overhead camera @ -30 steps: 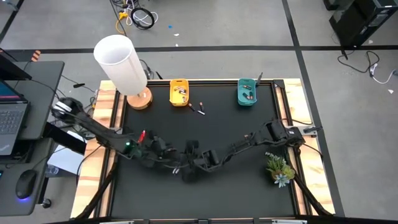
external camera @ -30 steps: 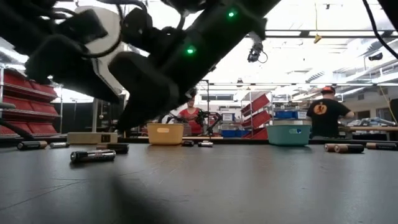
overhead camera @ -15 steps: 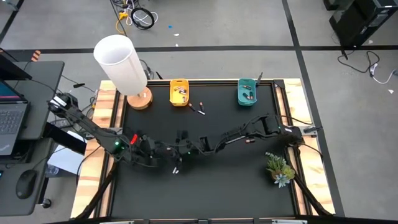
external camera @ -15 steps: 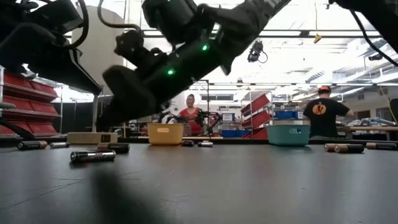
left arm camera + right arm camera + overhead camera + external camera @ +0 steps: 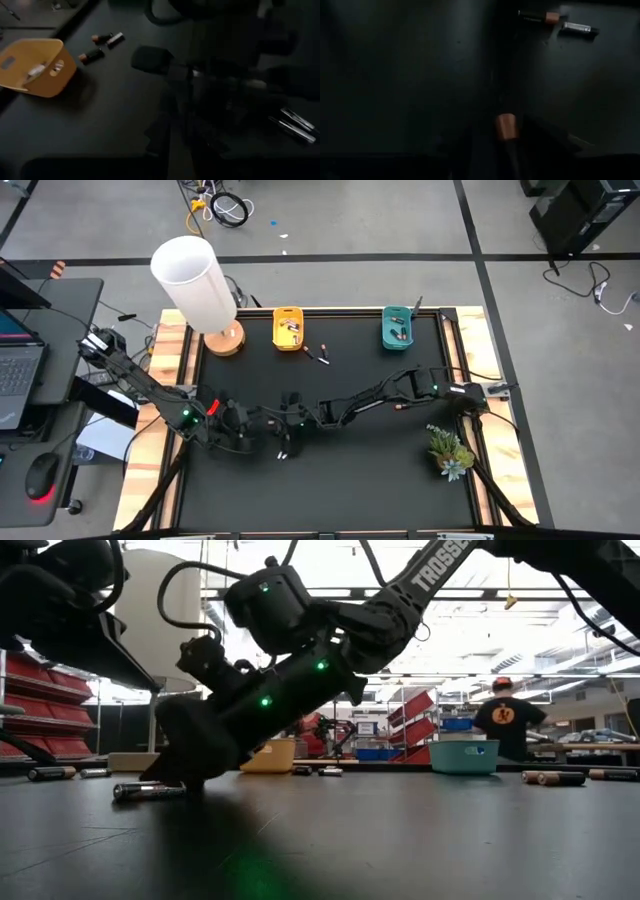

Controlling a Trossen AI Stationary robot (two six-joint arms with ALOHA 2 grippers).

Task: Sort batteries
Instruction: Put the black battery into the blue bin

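Observation:
A dark battery with a copper end (image 5: 506, 125) lies on the black table (image 5: 380, 470), left of the middle. My right gripper (image 5: 507, 145) is stretched far toward the table's left and stands low over it, open, one finger on either side of it. In the low view the right gripper (image 5: 180, 780) covers this battery (image 5: 150, 790). My left gripper (image 5: 243, 437) hovers close by, toward the left edge. More batteries lie loose on the table (image 5: 320, 355) (image 5: 400, 406) (image 5: 577, 27), and some lie in the yellow bin (image 5: 288, 328) and the teal bin (image 5: 398, 328). My right gripper comes at the dark battery slanting down from the table's right, its fingers (image 5: 545, 142) lying along the battery, whose copper end points away from the wrist. The battery rests on the table. Whether the fingers touch it I cannot tell.
A tall white cylinder on a wooden base (image 5: 195, 280) stands at the far left corner. A small plant (image 5: 450, 448) sits at the right edge. Two silver batteries (image 5: 295, 125) lie near the left gripper. People stand in the room behind the table.
My right gripper has gone toward the table's left edge and down, tipping its nose lower, until its fingers reach the dark battery on the table. My left gripper has drawn back toward the left edge, out from under the right arm.

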